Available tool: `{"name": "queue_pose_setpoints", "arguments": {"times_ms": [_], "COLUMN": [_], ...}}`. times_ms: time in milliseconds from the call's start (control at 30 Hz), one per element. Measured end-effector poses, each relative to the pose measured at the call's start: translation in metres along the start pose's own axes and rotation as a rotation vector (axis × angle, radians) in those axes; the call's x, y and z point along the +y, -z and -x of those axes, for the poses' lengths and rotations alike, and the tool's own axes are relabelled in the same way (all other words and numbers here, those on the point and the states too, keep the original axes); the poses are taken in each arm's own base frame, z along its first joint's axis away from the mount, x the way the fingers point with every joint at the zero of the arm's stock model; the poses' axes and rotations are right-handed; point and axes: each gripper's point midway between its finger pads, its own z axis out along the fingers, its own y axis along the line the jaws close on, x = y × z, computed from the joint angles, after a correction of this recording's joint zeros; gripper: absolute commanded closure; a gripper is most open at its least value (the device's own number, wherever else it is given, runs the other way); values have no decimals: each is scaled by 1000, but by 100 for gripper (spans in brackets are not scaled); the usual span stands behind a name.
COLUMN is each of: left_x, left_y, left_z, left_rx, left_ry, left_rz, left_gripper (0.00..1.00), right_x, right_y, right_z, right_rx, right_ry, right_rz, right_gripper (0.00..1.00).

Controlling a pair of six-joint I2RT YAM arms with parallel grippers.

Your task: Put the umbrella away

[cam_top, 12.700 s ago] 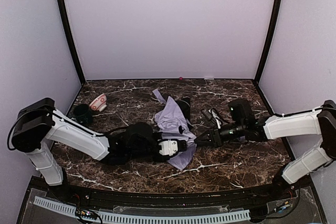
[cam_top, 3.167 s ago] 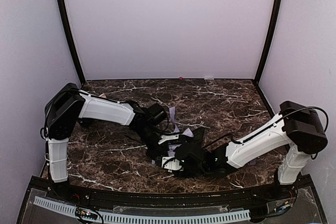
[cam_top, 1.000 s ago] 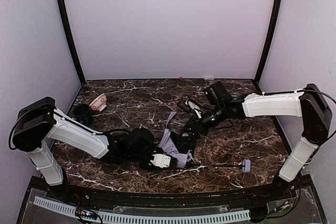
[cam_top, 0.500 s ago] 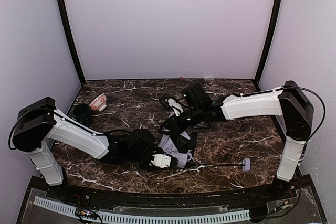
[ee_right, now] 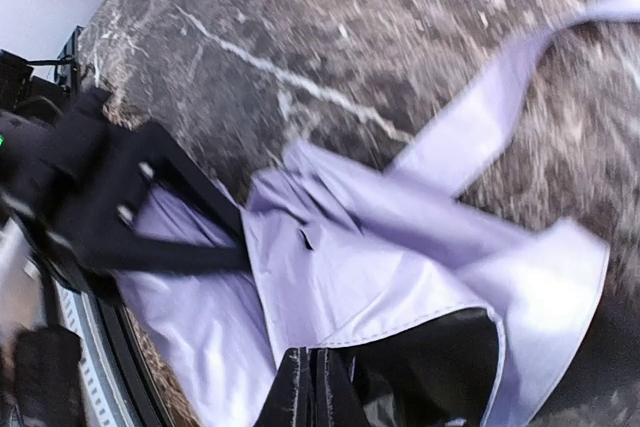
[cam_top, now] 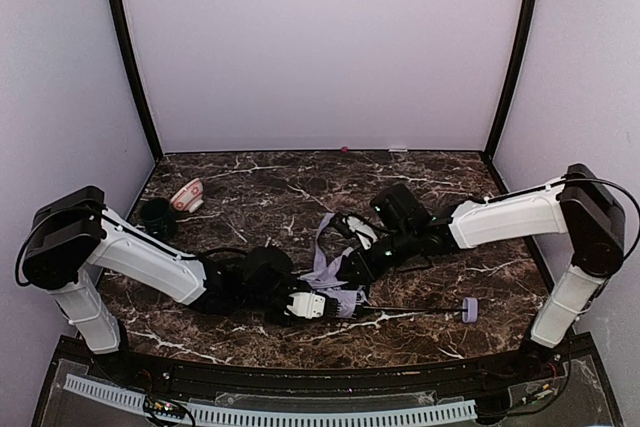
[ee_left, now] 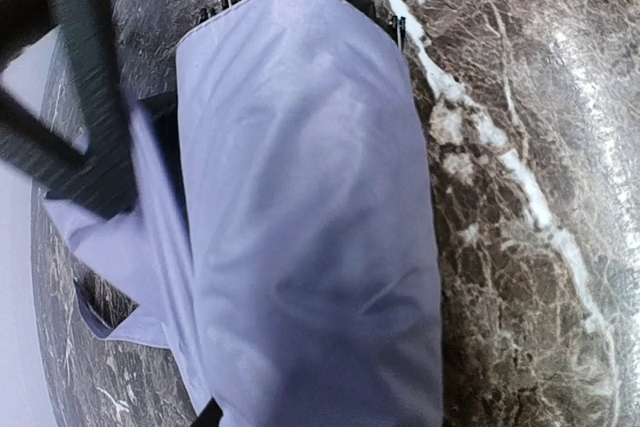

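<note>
We're pinning the umbrella [ee_left: 310, 227], well right of the bowl [cam_top: 187, 193], with the left gripper [cam_top: 306, 304] clamped on it so the right gripper [ee_right: 318, 362], pinching a canopy fold, can probably tuck it in.

Dark marble table [cam_top: 260, 187] with white veins, and on it a crumpled lavender umbrella [cam_top: 322, 267] whose thin shaft and knob [cam_top: 468, 309] stick out to its right, plus a small red-patterned bowl [cam_top: 187, 194] and a dark cup [cam_top: 156, 215] well off to the umbrella's left.
</note>
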Motion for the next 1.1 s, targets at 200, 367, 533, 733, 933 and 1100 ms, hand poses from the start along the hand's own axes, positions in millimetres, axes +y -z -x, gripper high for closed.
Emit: {"name": "queue_pose_setpoints", "arguments": {"times_ms": [200, 367, 533, 733, 933, 1100], "left_x": [-5, -10, -11, -11, -11, -19], "left_y": [5, 10, 11, 9, 3, 2], "left_z": [8, 15, 15, 6, 6, 7], "left_rx": [-50, -101, -103, -59, -22, -5], "left_ry": [19, 28, 58, 108, 128, 130], "left_rz": [-8, -30, -40, -34, -76, -157], "left_gripper": [69, 62, 41, 34, 68, 89], "right_x": [-19, -28, -32, -29, -27, -27], "right_y": [1, -5, -18, -22, -24, -22], "right_z": [-39, -49, -54, -57, -57, -54], "right_rx": [15, 6, 17, 19, 21, 28], "right_ry": [-66, -97, -108, -77, -30, -6], "right_rz": [-23, -10, 20, 56, 69, 66], "right_gripper": [100, 100, 100, 100, 100, 93]}}
